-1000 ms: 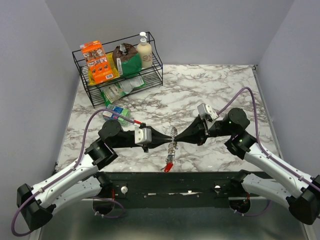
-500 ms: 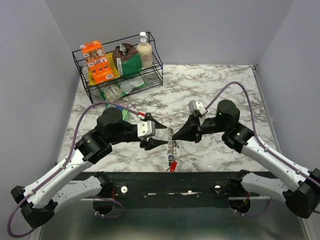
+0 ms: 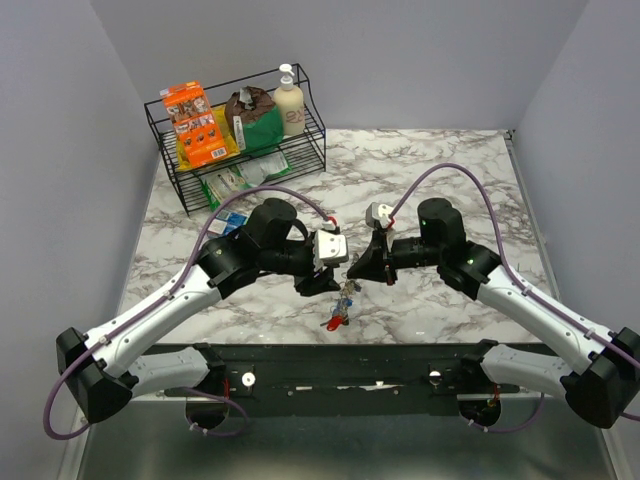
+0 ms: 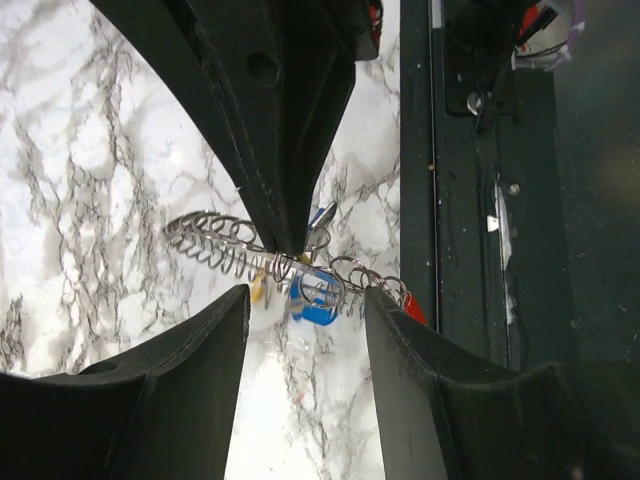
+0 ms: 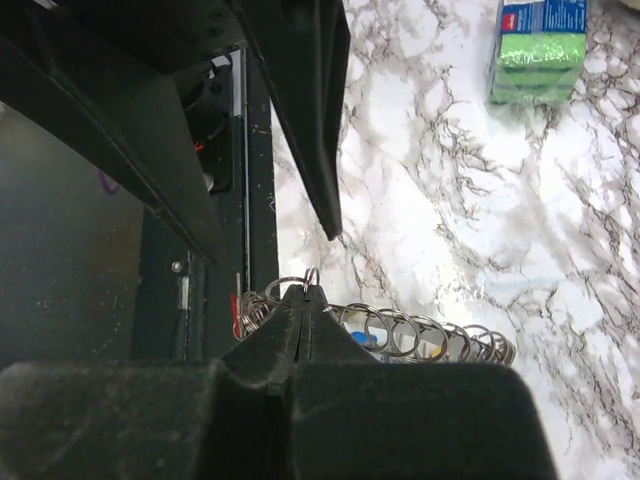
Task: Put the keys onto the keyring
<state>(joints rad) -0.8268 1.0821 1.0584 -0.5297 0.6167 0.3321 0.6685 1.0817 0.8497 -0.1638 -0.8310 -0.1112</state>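
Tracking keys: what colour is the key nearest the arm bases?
Red; the key shows best in the top view.

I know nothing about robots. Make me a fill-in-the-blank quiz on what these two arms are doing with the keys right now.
The right jaws are ____ on the keyring.
The left jaws stand ____ around the blue key.
In the top view, the key nearest the arms' bases is ____.
Missing words: shut; open; red.

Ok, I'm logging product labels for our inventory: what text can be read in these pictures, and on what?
No text is readable anywhere.
Print on the orange box: too small.
Label on the bottle: too small.
White lettering on the green and blue packet: blurred.
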